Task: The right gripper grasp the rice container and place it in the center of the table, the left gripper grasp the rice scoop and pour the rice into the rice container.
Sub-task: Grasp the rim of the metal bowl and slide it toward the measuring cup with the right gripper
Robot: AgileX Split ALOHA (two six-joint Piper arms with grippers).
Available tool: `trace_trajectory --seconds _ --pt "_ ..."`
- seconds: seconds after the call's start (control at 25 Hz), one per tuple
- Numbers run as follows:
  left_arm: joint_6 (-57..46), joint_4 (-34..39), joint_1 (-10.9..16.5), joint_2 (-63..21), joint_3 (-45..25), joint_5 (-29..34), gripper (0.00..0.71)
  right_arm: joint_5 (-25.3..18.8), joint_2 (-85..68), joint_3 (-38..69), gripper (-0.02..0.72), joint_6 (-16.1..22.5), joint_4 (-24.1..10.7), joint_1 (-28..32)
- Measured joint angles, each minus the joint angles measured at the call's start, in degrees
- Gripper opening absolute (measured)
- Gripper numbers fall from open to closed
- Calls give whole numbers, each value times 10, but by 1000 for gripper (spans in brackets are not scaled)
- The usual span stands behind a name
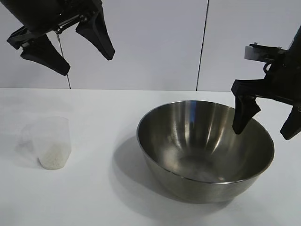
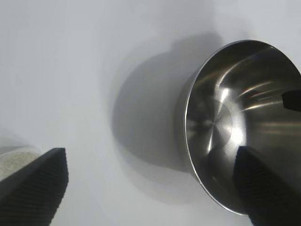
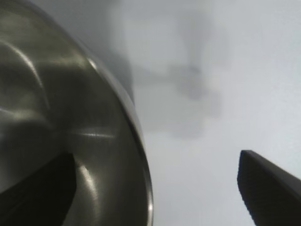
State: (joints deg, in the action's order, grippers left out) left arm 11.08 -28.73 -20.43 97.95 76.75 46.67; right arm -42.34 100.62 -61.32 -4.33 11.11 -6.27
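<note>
The rice container, a wide shiny steel bowl, stands on the white table right of the middle. My right gripper hangs open astride its right rim, one finger inside the bowl and one outside, touching nothing. In the right wrist view the rice container's rim runs between the two fingers. The rice scoop, a frosted plastic cup with rice in its bottom, stands at the left. My left gripper hangs open high above it. In the left wrist view the rice container shows, and the rice scoop peeks out beside one finger.
A pale wall with a dark vertical seam rises behind the table. Bare tabletop lies between the scoop and the bowl and along the front edge.
</note>
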Motion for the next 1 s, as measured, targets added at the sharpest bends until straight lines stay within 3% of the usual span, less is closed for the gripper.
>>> trace_trajectory --seconds 0.48,0.56,0.92,1.0 --pt "0 0 0 0 0 0 686 32 69 5 602 -19 35 -11" --pt "0 0 0 0 0 0 686 34 71 5 547 -19 38 -21" --pt "0 0 0 0 0 1 686 42 72 5 102 -15 43 -33" --pt "0 0 0 0 0 1 686 42 72 5 39 -15 43 -33"
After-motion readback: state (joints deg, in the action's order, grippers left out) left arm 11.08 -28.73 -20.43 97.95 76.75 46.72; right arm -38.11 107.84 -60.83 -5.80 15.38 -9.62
